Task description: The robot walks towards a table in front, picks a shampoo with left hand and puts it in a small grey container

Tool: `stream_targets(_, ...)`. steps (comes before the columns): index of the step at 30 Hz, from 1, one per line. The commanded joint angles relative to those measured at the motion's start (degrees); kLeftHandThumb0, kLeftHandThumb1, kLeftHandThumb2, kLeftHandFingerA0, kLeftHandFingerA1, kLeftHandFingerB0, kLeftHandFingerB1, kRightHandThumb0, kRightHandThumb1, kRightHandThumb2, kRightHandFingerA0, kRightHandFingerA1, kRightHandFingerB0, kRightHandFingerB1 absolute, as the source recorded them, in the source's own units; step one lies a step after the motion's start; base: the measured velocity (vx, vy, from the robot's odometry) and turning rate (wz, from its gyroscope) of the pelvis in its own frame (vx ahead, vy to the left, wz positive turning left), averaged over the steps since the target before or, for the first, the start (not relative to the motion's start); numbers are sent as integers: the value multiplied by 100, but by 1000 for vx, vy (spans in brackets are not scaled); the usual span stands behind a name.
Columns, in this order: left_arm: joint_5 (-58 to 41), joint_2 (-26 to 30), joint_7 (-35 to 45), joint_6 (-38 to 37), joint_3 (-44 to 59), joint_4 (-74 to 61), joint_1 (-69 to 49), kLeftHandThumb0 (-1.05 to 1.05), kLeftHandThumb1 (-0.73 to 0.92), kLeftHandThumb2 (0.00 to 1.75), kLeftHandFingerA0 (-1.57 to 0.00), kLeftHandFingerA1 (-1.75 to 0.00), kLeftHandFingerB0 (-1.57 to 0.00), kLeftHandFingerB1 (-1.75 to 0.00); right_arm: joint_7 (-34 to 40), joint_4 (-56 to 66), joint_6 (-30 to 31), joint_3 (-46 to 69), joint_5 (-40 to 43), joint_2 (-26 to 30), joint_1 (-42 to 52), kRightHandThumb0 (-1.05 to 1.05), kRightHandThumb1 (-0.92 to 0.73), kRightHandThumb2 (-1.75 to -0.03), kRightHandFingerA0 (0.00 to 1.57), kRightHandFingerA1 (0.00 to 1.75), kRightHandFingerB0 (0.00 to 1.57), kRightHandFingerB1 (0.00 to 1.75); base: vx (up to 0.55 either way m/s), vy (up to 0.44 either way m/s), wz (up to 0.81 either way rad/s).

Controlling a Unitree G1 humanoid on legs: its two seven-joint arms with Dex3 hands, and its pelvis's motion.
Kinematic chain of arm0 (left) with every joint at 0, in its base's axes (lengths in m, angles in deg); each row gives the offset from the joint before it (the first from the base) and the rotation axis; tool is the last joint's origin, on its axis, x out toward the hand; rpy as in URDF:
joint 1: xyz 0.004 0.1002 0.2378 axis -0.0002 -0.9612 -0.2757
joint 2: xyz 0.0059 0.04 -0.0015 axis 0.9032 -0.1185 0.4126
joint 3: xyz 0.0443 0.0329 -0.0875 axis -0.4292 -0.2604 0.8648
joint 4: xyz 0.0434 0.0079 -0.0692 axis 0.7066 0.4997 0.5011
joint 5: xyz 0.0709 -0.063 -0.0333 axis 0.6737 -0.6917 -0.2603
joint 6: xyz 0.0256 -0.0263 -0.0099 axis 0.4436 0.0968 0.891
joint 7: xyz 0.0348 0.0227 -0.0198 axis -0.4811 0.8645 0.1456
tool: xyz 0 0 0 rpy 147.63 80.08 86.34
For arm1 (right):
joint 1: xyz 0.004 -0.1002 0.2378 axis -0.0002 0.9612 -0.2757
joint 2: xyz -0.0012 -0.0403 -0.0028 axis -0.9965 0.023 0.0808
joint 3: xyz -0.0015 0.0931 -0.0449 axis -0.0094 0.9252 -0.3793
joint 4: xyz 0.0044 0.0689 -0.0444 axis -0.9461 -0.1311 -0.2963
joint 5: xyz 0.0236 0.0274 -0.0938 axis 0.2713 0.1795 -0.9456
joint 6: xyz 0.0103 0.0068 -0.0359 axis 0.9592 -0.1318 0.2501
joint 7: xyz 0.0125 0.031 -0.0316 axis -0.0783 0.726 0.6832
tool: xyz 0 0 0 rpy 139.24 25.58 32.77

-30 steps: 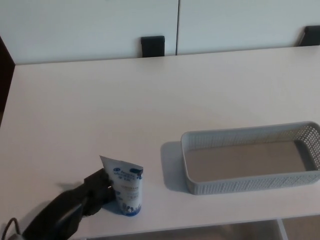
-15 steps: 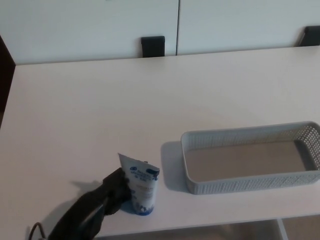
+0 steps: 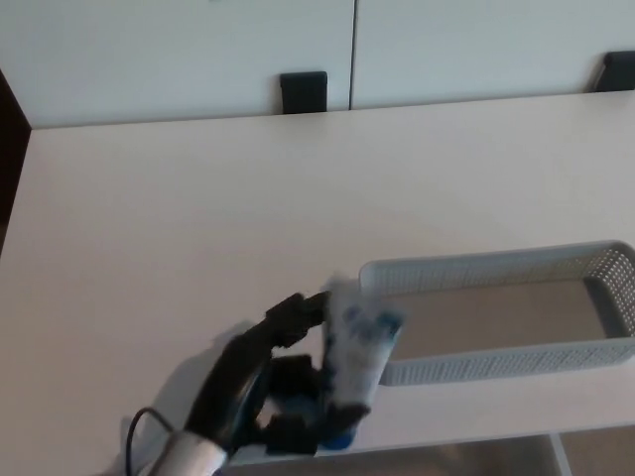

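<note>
The shampoo [image 3: 357,347] is a white tube with blue print and a blue cap at its lower end. My left hand [image 3: 273,382] is shut on it, holding it off the white table [image 3: 198,218], motion-blurred and tilted. The tube's upper end overlaps the left end of the small grey container [image 3: 595,268], a long perforated tray at the table's front right. The tray's floor is bare. My right hand is out of sight.
Two small black blocks [image 3: 303,91] [image 3: 619,70] show at the table's far edge against a pale wall. The table's front edge [image 3: 476,436] runs just below the tray. A dark strip [image 3: 10,149] borders the table on the left.
My left hand has carried the shampoo up off the table and to the right, from the front left to the tray's left end. The tube is now blurred from motion.
</note>
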Motion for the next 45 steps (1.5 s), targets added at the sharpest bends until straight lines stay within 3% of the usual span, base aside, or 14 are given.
stream_targets(1,912,-428,-1885,652,289,1106,742,-18,63,59,-109,-97,-74,-45,-20,28,31,19,7,61,-175,-37,-62,-59,65,46,57,41,0,0,0)
stream_targets(4,794,-389,-1733,568,379,979,734,-10,73,62,-117,-130,-84,-50,20,34,5,-51,-70,85,-214,-39,-64,-59,67,46,59,41,0,0,0)
stream_targets(6,787,-356,-1708,508,403,989,733,-4,71,77,-115,-138,-96,-68,20,31,-26,-44,-60,91,-202,-40,-63,-59,68,47,59,41,0,0,0)
stream_targets(7,760,-328,-1663,475,426,953,702,-4,65,92,-111,-138,-97,-94,9,30,-19,-44,-55,89,-204,-41,-63,-59,67,46,58,41,0,0,0)
stream_targets(10,631,-308,-1556,452,488,834,616,-7,62,98,-110,-140,-94,-104,-5,25,-8,-55,-54,76,-214,-40,-64,-59,67,45,58,41,0,0,0)
stream_targets(16,455,-237,-1457,445,617,512,512,-9,64,93,-109,-143,-89,-105,55,8,46,-88,-87,60,-256,-40,-63,-59,69,46,57,40,0,0,0)
stream_targets(23,91,-109,-1188,616,918,-1039,473,-9,80,67,-103,-149,-88,-97,-28,20,20,-17,-6,120,-342,-37,-64,-59,64,46,57,41,0,0,0)
stream_targets(30,-546,154,-729,1331,1280,-2941,1000,-17,75,71,-108,-136,-91,-92,-6,8,101,0,-13,158,-451,-37,-64,-60,69,48,58,41,0,0,0)
stream_targets(38,259,813,-587,1812,1000,-3648,1879,-11,77,64,-108,-131,-89,-98,31,4,152,-16,-40,153,-469,-38,-64,-60,69,46,58,41,0,0,0)
stream_targets(39,444,1018,-254,2107,643,-3624,2267,7,75,67,-91,-129,-89,-92,28,-12,139,-10,-34,134,-430,-37,-64,-60,69,47,58,41,0,0,0)
stream_targets(40,553,1229,134,2374,258,-3426,2650,4,76,66,-93,-101,-88,-96,27,-20,144,-26,-47,114,-400,-36,-63,-59,67,46,57,41,0,0,0)
stream_targets(43,510,1360,187,2520,110,-3366,2786,4,76,66,-93,-101,-88,-96,27,-20,148,-35,-53,109,-394,-36,-63,-59,67,46,57,41,0,0,0)
stream_targets(44,660,1438,294,2677,-131,-3189,2958,-8,70,74,-98,-130,-89,-101,17,-24,127,-40,-57,109,-374,-35,-63,-59,66,46,57,41,0,0,0)
stream_targets(45,897,1536,468,2895,-482,-2921,3208,-8,70,74,-98,-130,-89,-101,2,-28,94,-48,-63,110,-345,-35,-63,-59,66,46,57,41,0,0,0)
